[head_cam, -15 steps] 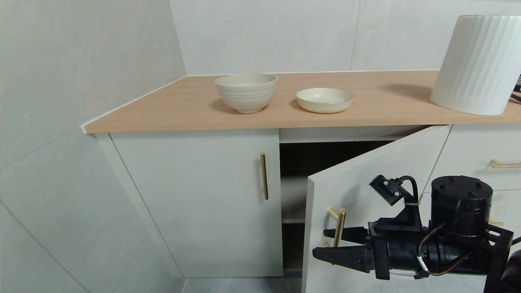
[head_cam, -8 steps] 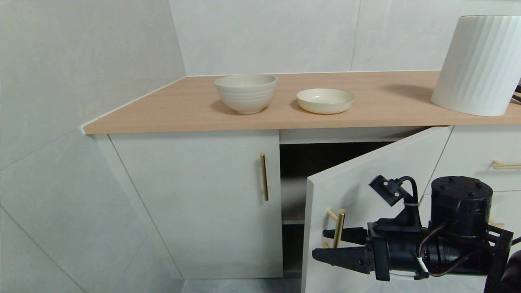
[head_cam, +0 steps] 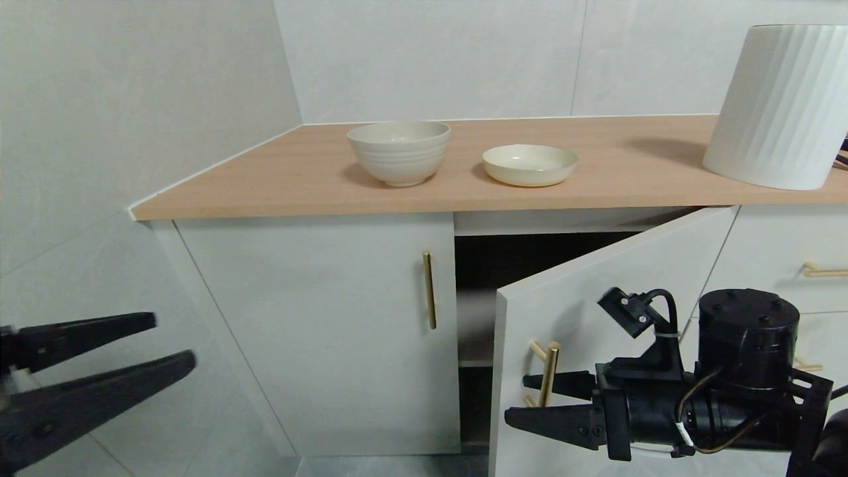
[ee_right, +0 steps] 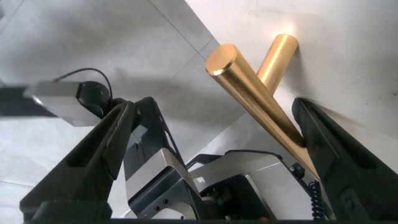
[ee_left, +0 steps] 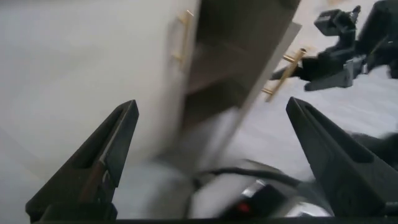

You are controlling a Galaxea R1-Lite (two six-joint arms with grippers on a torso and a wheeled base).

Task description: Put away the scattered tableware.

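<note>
Cabinet door [head_cam: 596, 291], lower right, stands ajar; right gripper [head_cam: 515, 399] spread loosely, it seems, around its handle [head_cam: 551, 374]. Left gripper [head_cam: 172, 339], fingers apart, has just entered lower left. Bowl [head_cam: 399, 151] and dish [head_cam: 529, 163] wait upper centre, unstowed.

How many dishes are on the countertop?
2: a ribbed bowl on the left and a shallow dish just to its right. Others could be hidden inside the open cabinet.

Head camera frontal on cabinet [head_cam: 318, 318]; door handle [head_cam: 550, 372] common to all views.
</note>
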